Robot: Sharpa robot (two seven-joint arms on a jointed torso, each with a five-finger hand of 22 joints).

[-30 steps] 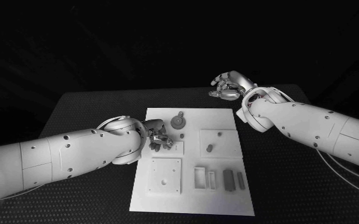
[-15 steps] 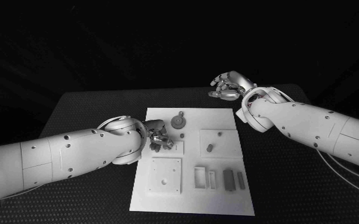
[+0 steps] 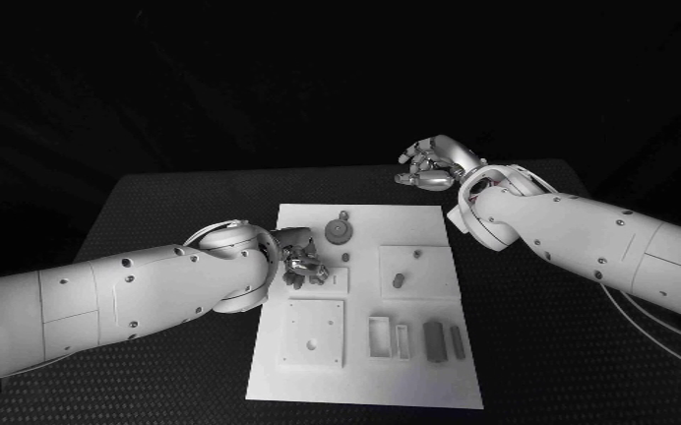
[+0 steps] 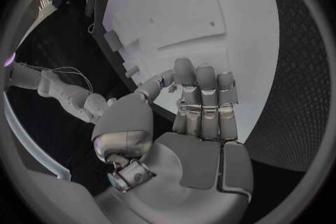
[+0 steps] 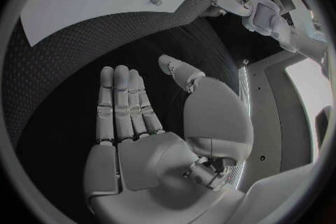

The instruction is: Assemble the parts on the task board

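Note:
The white task board (image 3: 426,376) lies in the middle of the black table. My left hand (image 3: 299,262) hovers over the board's left edge beside a raised square block, fingers curled in. In the left wrist view its thumb and a finger (image 4: 183,75) pinch what looks like a small part (image 4: 167,78). My right hand (image 3: 431,165) hangs open above the table beyond the board's far right corner, its fingers (image 5: 122,101) side by side, holding nothing. A round part (image 3: 338,230) lies near the board's far edge, with a small peg (image 3: 345,257) close to my left hand.
A square plate with a hole (image 3: 312,333) sits at the board's near left. A white frame (image 3: 379,336) and two grey blocks (image 3: 433,340) stand near the front edge. Another peg (image 3: 399,280) stands on the right square. Bare black table (image 3: 539,346) surrounds the board.

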